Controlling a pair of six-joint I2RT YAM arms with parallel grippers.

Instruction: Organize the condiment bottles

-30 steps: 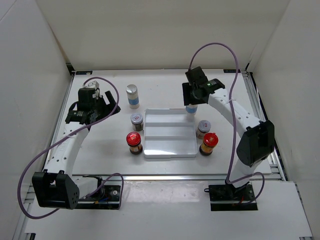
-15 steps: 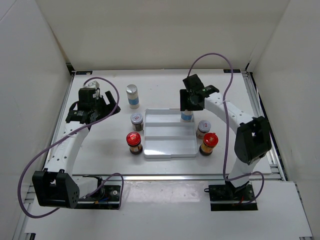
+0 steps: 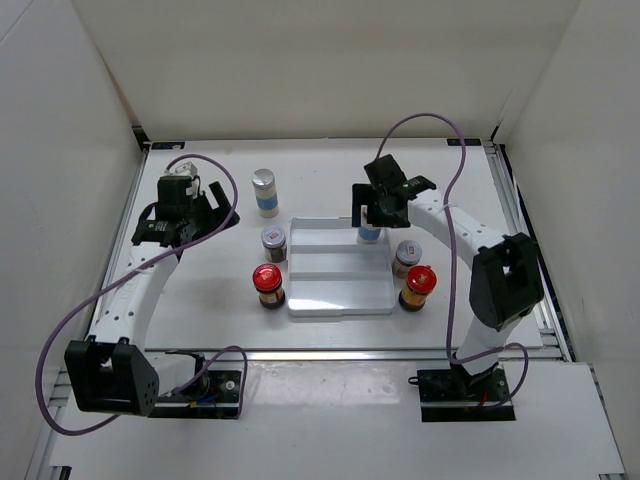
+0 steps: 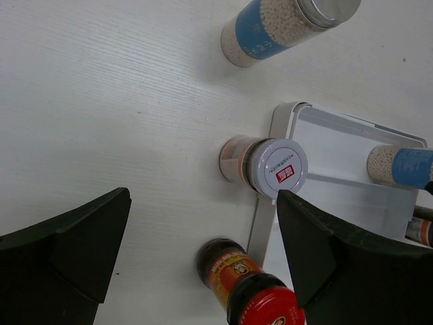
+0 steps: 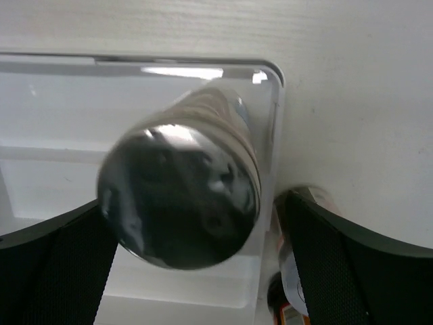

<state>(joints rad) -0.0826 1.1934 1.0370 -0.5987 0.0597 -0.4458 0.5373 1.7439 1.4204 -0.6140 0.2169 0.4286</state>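
Observation:
One silver-capped bottle (image 3: 369, 233) stands in the back right corner of the white tray (image 3: 340, 285). My right gripper (image 3: 378, 203) is directly above it, open. In the right wrist view its cap (image 5: 179, 196) fills the gap between the spread fingers (image 5: 352, 264). The other silver-capped bottle (image 3: 264, 192) stands behind the tray's left side. A grey-lidded jar (image 3: 273, 242) and a red-lidded jar (image 3: 267, 285) stand left of the tray. Another grey-lidded jar (image 3: 406, 256) and red-lidded jar (image 3: 418, 287) stand to its right. My left gripper (image 3: 190, 212) hangs open over the left of the table, holding nothing.
The tray (image 4: 338, 149) has stepped levels and lies mid-table. In the left wrist view the grey-lidded jar (image 4: 274, 167) touches its left rim and the red-lidded jar (image 4: 254, 294) is just in front. White walls enclose the table on three sides.
My right gripper carried the silver-capped bottle leftward and down into the tray's back right corner, then opened and let go of it. The left arm has not moved.

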